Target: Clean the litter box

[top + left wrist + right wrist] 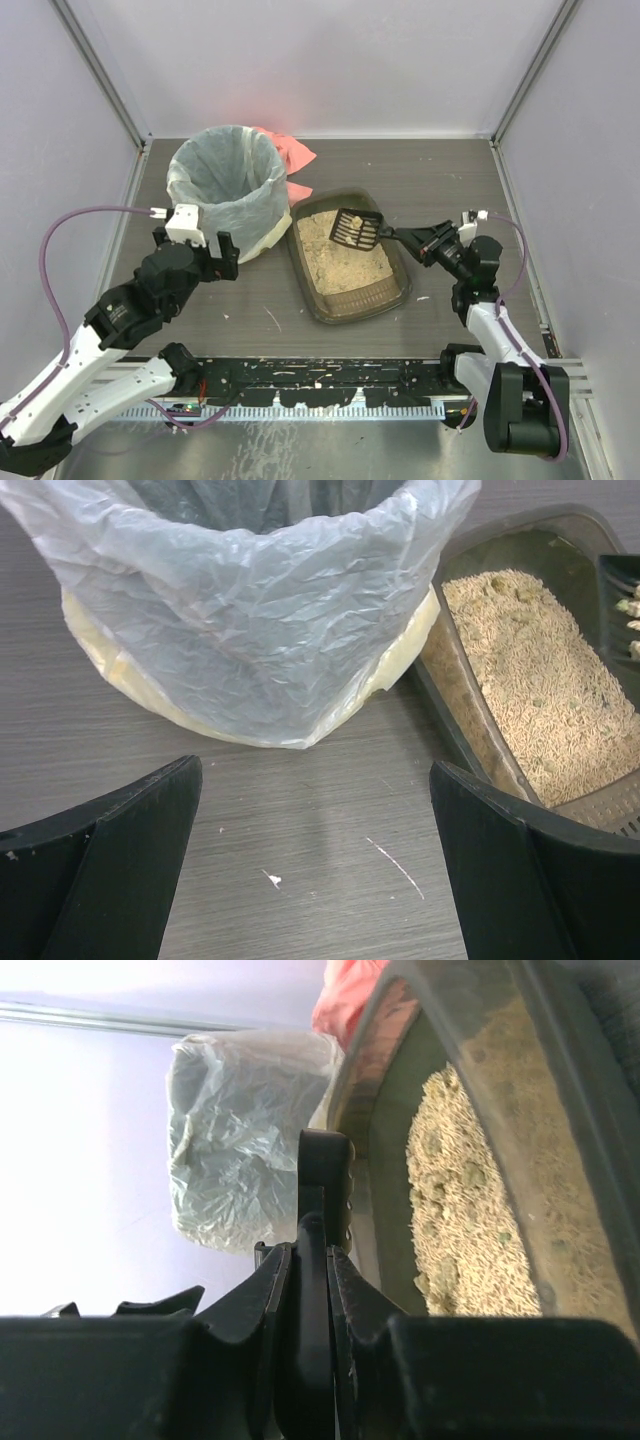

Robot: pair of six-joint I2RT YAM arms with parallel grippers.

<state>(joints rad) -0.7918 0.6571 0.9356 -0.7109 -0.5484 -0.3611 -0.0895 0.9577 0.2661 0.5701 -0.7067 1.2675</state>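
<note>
The litter box point(385, 296) is a dark smoky-brown tray with tan litter, right of the bin; it also shows in the left wrist view point(455, 735) and the right wrist view point(375, 1110). My right gripper point(422, 242) is shut on the handle of a small black slotted scoop point(356, 229), held over the tray's far end with a few clumps in it. In the right wrist view the scoop handle point(312, 1290) sits edge-on between the fingers. My left gripper point(213, 262) is open and empty, high over the table just in front of the bin point(226, 186).
The round bin lined with a white bag point(260, 600) stands left of the tray, almost touching it. A pink cloth point(290, 150) lies behind the bin. White walls close in the back and sides. Small white specks point(272, 880) lie on the tabletop.
</note>
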